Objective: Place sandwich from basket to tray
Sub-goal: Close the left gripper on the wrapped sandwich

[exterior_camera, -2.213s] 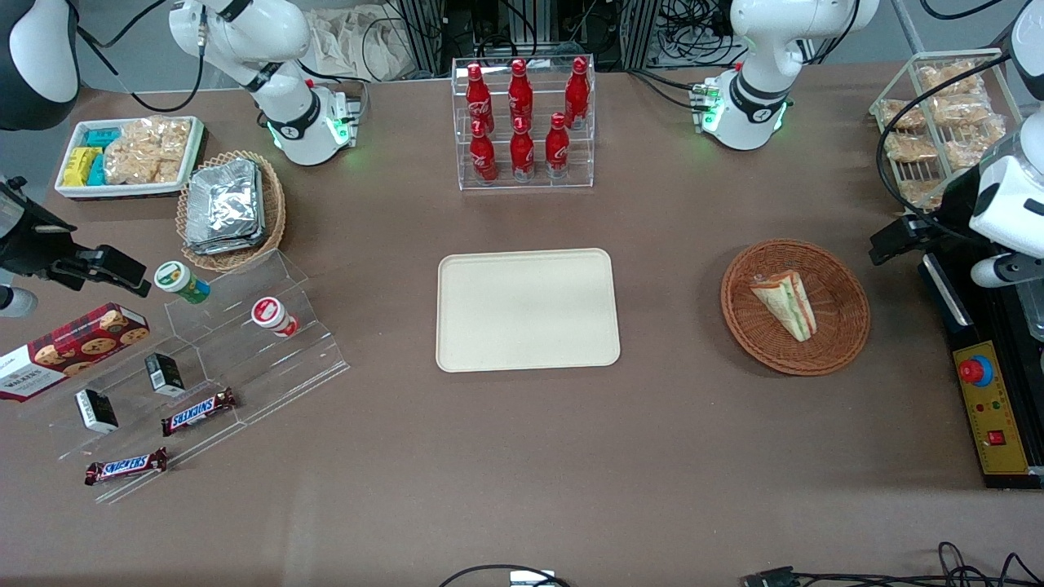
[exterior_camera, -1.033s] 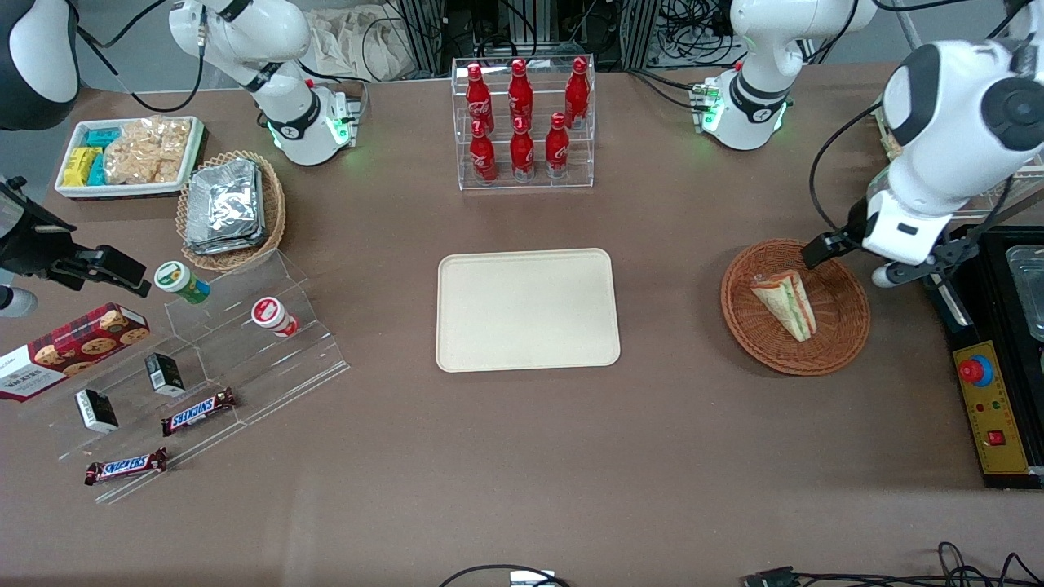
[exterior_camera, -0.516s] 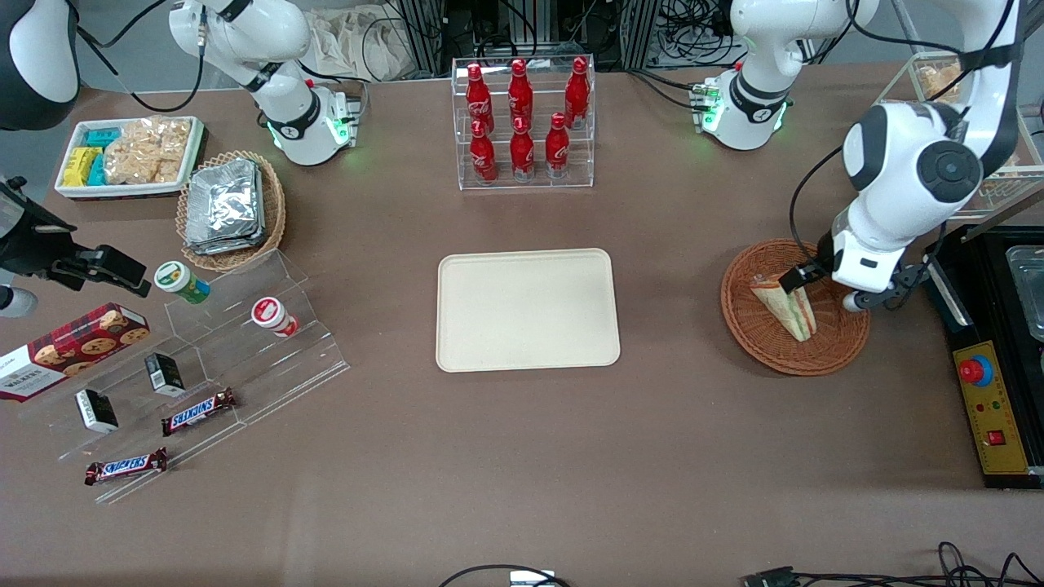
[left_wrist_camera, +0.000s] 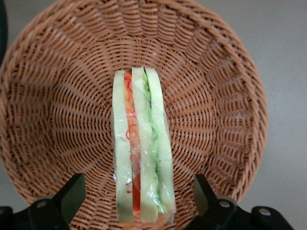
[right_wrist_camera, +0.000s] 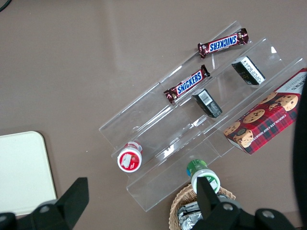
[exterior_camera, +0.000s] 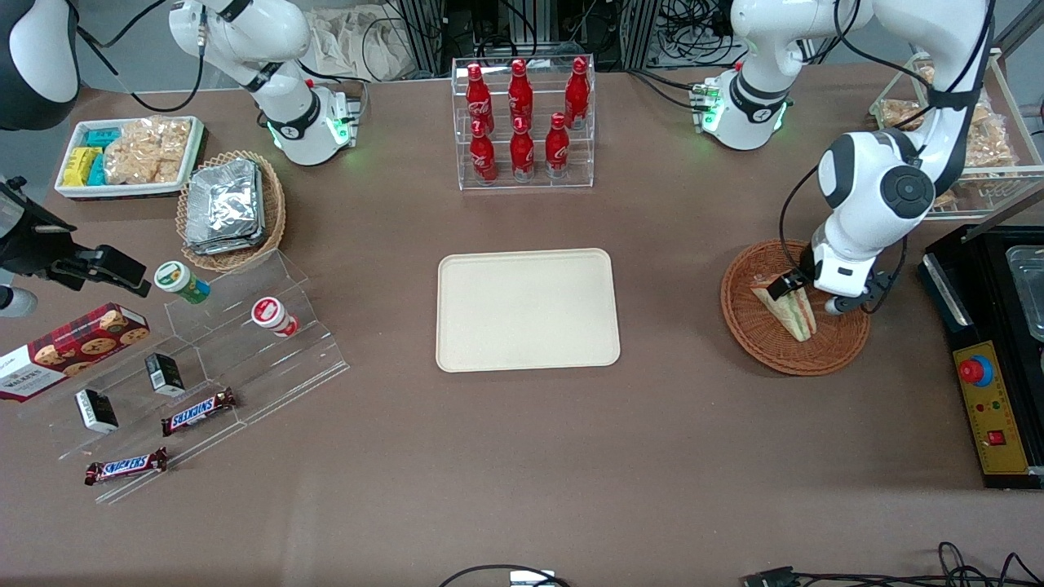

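Note:
The sandwich (exterior_camera: 789, 307), a wrapped wedge of pale bread with green and red filling, lies in the reddish-brown wicker basket (exterior_camera: 750, 326) toward the working arm's end of the table. My left gripper (exterior_camera: 807, 293) hangs low over the basket, right above the sandwich's wide end. In the left wrist view the fingers (left_wrist_camera: 72, 194) are spread wide, one on each side of the sandwich (left_wrist_camera: 141, 153), apart from it, with the basket (left_wrist_camera: 57, 96) around it. The cream tray (exterior_camera: 527, 310) lies bare at mid-table, beside the basket.
A clear rack of red bottles (exterior_camera: 522, 122) stands farther from the front camera than the tray. A wire rack of bagged snacks (exterior_camera: 962, 130) and a black box with a red button (exterior_camera: 991, 399) flank the basket. A clear stepped stand (exterior_camera: 204, 359) with snacks lies toward the parked arm's end.
My left arm has swung in from the table's edge and come down over the basket, ending with open fingers on either side of the sandwich. The sandwich has not moved.

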You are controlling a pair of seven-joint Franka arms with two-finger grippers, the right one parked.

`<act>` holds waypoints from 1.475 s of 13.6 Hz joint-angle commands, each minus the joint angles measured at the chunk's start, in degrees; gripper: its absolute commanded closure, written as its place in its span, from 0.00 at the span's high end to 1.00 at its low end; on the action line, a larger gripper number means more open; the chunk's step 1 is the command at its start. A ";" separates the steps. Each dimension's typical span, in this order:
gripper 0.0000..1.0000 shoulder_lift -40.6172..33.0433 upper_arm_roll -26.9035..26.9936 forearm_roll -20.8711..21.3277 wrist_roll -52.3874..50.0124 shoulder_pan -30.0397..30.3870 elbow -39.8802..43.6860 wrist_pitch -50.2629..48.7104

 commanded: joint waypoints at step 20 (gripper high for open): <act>0.00 -5.09 -0.23 0.90 5.03 1.88 10.46 -19.15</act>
